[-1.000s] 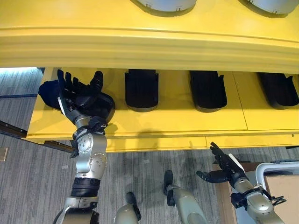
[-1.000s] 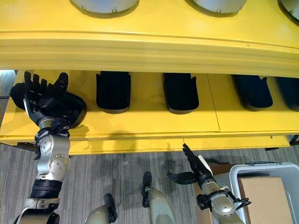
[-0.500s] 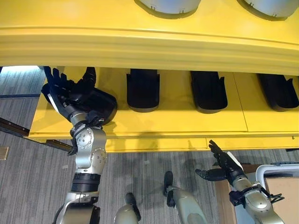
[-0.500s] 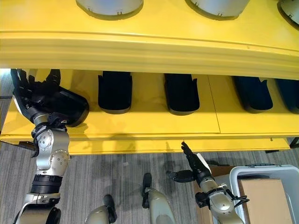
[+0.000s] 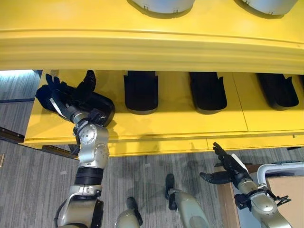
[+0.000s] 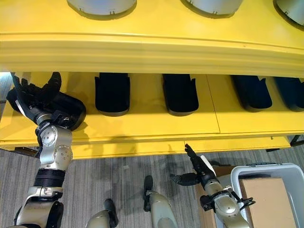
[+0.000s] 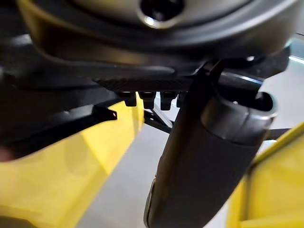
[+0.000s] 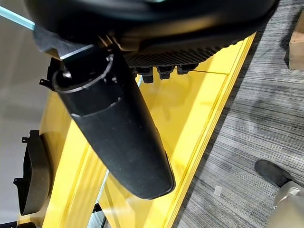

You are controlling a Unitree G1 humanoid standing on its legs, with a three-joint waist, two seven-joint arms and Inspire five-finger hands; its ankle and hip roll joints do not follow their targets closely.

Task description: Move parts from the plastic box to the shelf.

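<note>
A black moulded part lies at the left end of the yellow shelf. My left hand rests across the top of it with fingers straight and spread and the thumb standing out, so it is open. Four more black parts stand in a row further right on the same shelf. My right hand hangs open low over the floor, just left of the grey plastic box, and holds nothing.
A brown cardboard sheet lies in the plastic box at the lower right. An upper yellow shelf board overhangs the row of parts and carries pale rounded parts. Grey carpet lies in front of the shelf.
My left hand has tipped to the left and lies lower across the black part. The view has shifted slightly. My right hand has barely moved.
</note>
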